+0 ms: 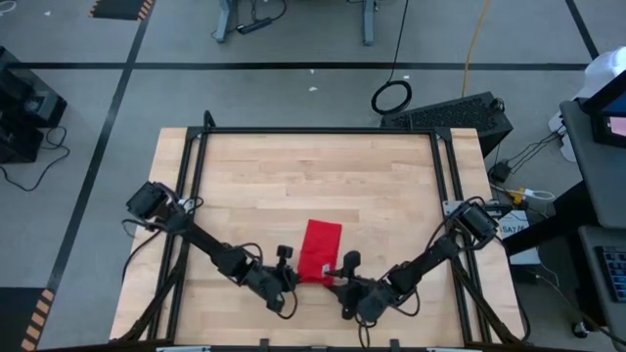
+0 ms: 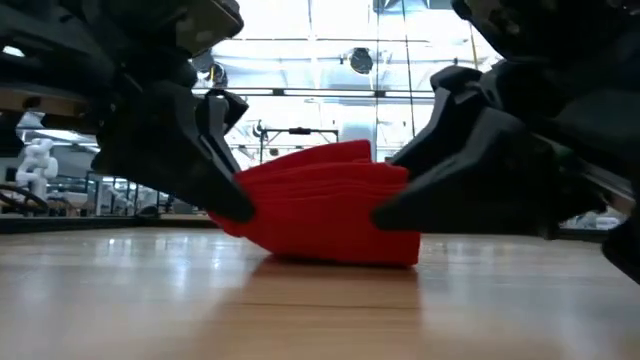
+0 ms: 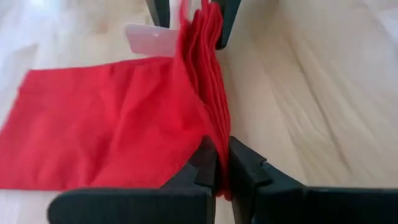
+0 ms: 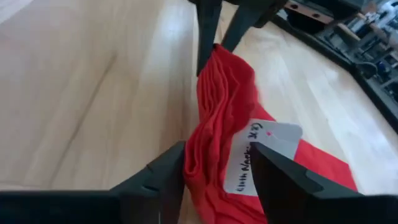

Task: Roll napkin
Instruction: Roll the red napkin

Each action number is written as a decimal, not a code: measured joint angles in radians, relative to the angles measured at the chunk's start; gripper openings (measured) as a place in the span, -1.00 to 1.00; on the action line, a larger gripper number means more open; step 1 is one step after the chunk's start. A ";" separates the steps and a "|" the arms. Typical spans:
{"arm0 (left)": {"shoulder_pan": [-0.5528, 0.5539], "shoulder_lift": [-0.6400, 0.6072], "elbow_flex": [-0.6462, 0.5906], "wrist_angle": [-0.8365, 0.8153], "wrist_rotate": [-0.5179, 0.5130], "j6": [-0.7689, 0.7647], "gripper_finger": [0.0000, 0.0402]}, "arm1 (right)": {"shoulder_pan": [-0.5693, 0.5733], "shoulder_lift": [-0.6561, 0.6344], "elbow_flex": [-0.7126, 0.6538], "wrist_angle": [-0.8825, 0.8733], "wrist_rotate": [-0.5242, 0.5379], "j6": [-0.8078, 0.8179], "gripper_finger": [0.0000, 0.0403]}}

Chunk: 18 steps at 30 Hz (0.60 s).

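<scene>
from above, the napkin (image 1: 319,250) lies near the counter (image 1: 313,176) front edge, both grippers at its near end. at counter height the soft red cloth bunches in thin pleats. the left gripper (image 3: 221,169) pinches the gathered edge to roll it; the right gripper (image 4: 217,163) straddles it by the white tag (image 4: 258,149), jaws parted.

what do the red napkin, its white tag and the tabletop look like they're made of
Napkin: thin, soft woven cloth, matte; it bunches into many fine folds where it is gathered.
White tag: looks like stiff paper or card, matte, holding flat with handwriting on it; could be plastic.
Tabletop: light wood, jointed strips with visible grain, smooth with a slight sheen.
</scene>
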 joint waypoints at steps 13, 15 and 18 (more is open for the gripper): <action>0.060 -0.001 0.000 -0.034 0.133 0.001 -0.90 | 0.013 0.014 0.002 -0.011 -0.003 -0.093 -0.15; 0.068 -0.001 0.000 -0.034 0.152 0.001 -0.90 | 0.013 0.014 0.002 -0.008 -0.018 -0.116 -0.15; 0.076 -0.001 0.000 -0.041 0.167 0.003 -0.90 | 0.013 0.014 0.002 0.005 -0.028 -0.158 -0.15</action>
